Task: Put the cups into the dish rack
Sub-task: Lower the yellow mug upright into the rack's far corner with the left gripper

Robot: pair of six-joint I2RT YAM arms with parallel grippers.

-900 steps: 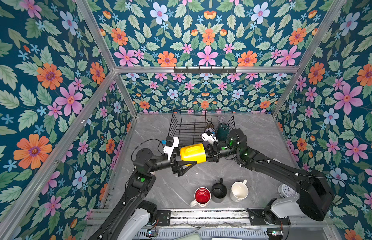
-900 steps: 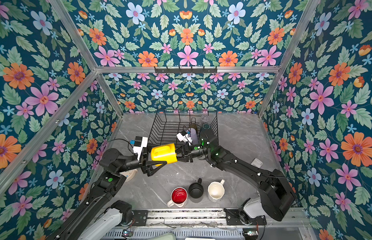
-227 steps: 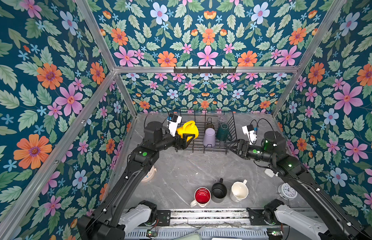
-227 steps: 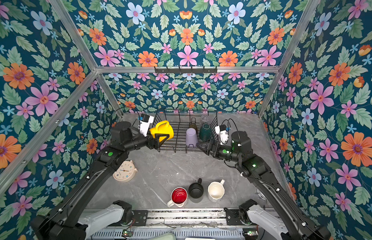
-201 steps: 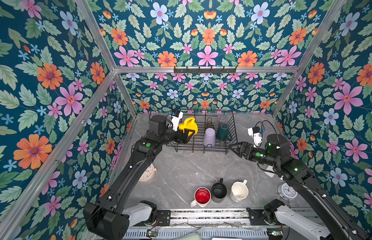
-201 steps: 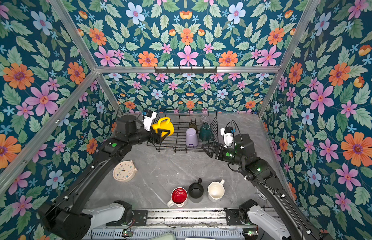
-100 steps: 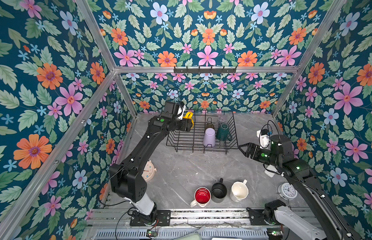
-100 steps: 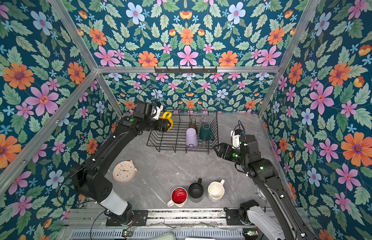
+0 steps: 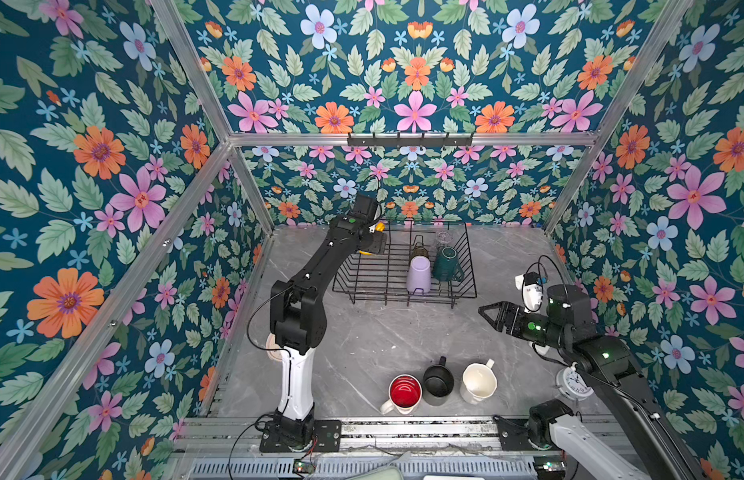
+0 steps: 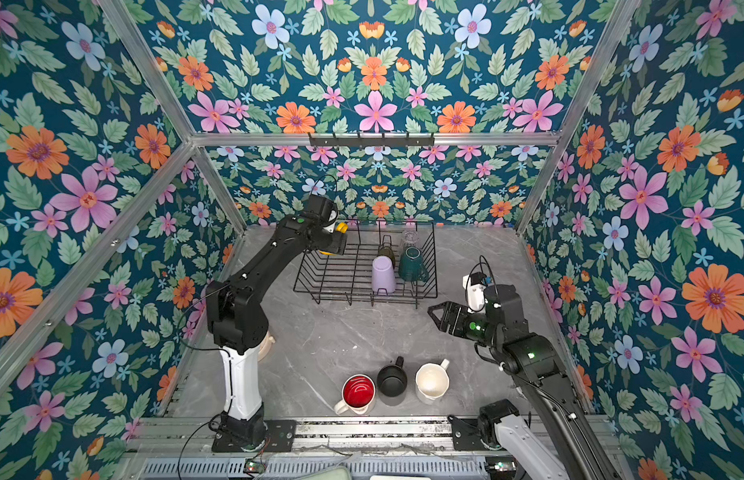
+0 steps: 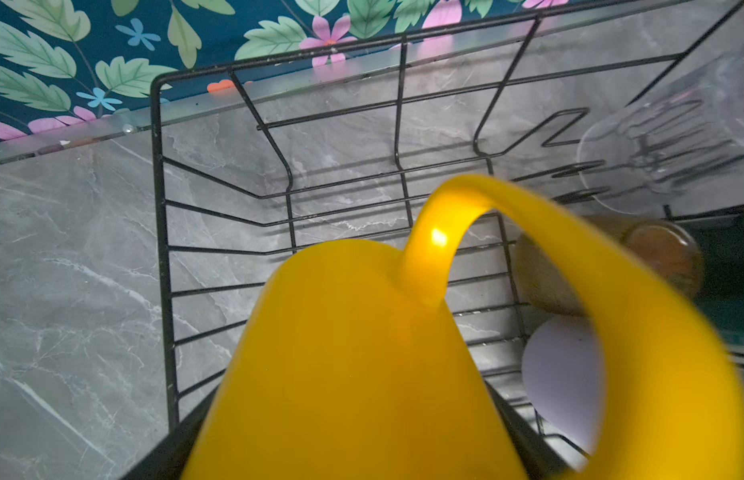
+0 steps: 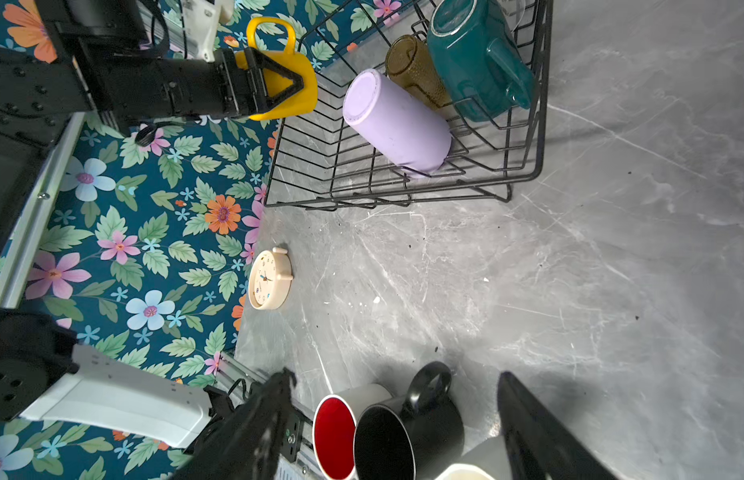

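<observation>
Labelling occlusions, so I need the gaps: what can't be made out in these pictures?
In both top views the yellow mug is mostly hidden behind the left arm.
There too, only a sliver of the beige clock shows past that arm's base.
In the right wrist view the cream mug is cut off by the edge.

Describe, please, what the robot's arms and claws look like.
Both arms, the left arm and right arm, are matte black jointed links rising from a white lower segment, with small green lights on the joints and thin black cables looping alongside. The left claw and right claw have black triangular fingers. A white camera housing sits by the right wrist.
</observation>
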